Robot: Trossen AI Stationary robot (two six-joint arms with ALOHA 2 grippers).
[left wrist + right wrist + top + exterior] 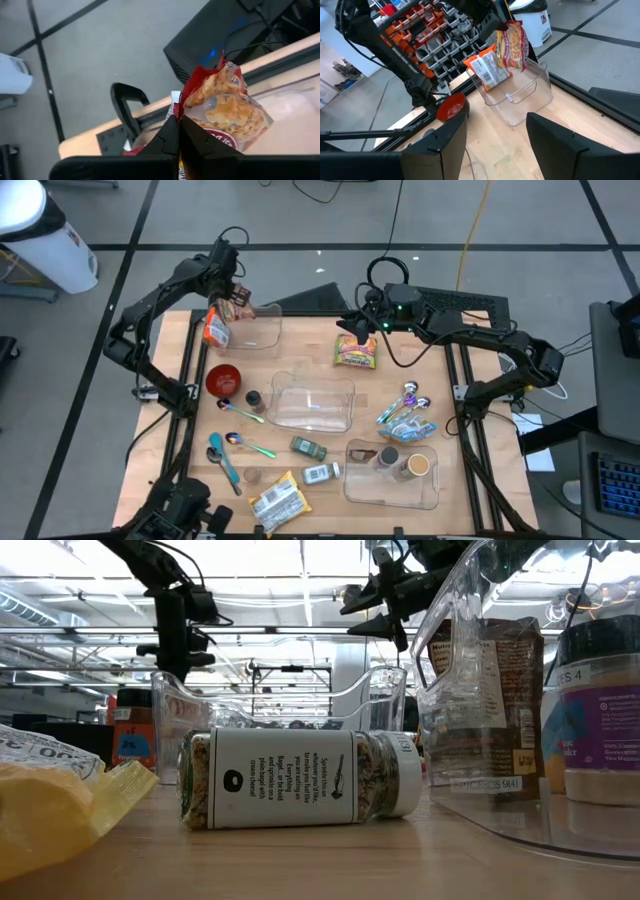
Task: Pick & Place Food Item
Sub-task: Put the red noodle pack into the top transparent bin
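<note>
My left gripper is shut on a red and tan snack bag over the far part of a clear bin at the table's far left. An orange and white bag stands at the bin's left wall; it also shows in the right wrist view. My right gripper is open and empty. In the high view my right gripper stands at the far middle of the table, by the far end of a yellow and green snack bag that lies flat. My left gripper pinches the snack bag's red upper edge between its two shut fingers, coming from above. The bag hangs below the fingers, upright, with its lower end about level with the bin's rim.
A red bowl, spoons, a second clear bin, spice jars, blue wrapped items and a bin holding jars fill the table's middle and near side. A jar lies on its side.
</note>
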